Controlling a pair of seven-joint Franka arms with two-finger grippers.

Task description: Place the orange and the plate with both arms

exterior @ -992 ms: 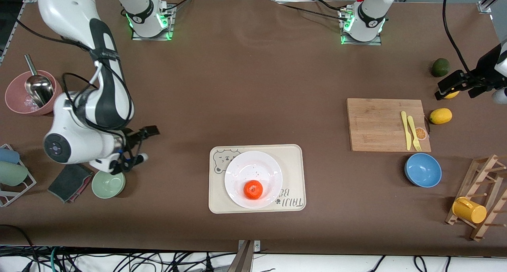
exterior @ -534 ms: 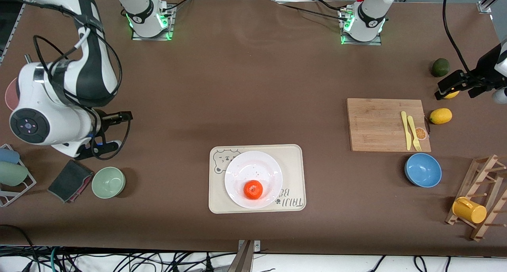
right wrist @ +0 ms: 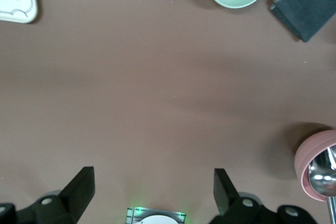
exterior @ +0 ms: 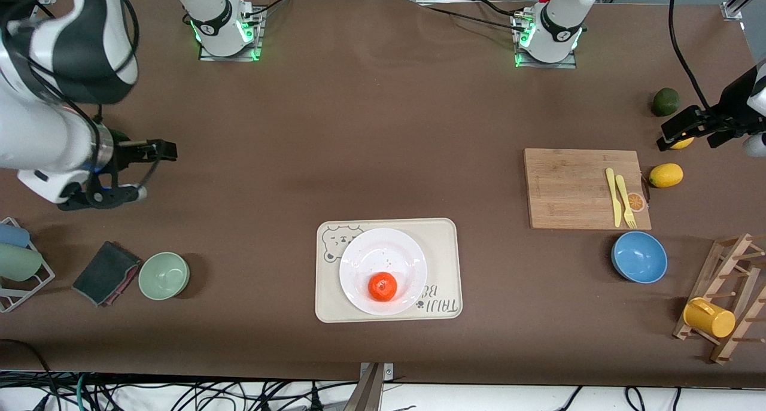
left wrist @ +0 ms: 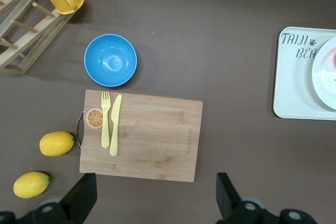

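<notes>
My small bright orange-red orange [exterior: 382, 286] sits on the round glossy white plate [exterior: 383, 256], on the part of it nearest the front camera, and the plate rests on a rectangular cream tray with a bear drawing [exterior: 445, 237]. Bare brown table [exterior: 371, 130] lies open all round the tray's edges. My right gripper [exterior: 142, 170] hangs with fingers spread wide and nothing between them, up over bare table toward the right arm's end, well apart from the tray; below it lie a pale green bowl [exterior: 164, 275] and a dark folded cloth [exterior: 105, 272]. My left gripper [exterior: 679, 130], also spread and empty, hovers at the left arm's end near a yellow lemon [exterior: 665, 175] and a wooden cutting board [exterior: 574, 186].
</notes>
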